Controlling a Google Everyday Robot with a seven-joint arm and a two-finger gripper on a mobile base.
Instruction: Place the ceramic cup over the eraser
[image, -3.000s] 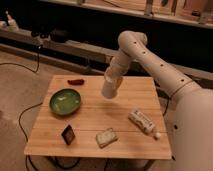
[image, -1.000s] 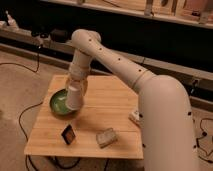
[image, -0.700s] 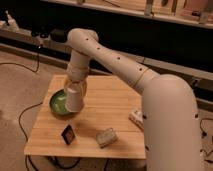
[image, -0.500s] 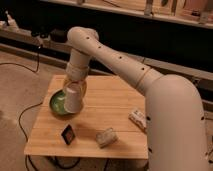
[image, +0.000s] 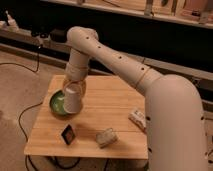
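Gripper: the gripper hangs over the left side of the wooden table, fingers pinching the ceramic cup.
Cup: held in the air, slightly tilted, above the right rim of the green bowl.
Eraser: the eraser stands near the table's front-left edge, nearer than the cup and apart from it.
Step in hand: likely carrying the cup toward the eraser.
Doing it well: bring the cup nearer, centre its mouth squarely over the eraser, then lower straight down.
Watch: a clipped eraser may topple; the pale pad lies close on its right.
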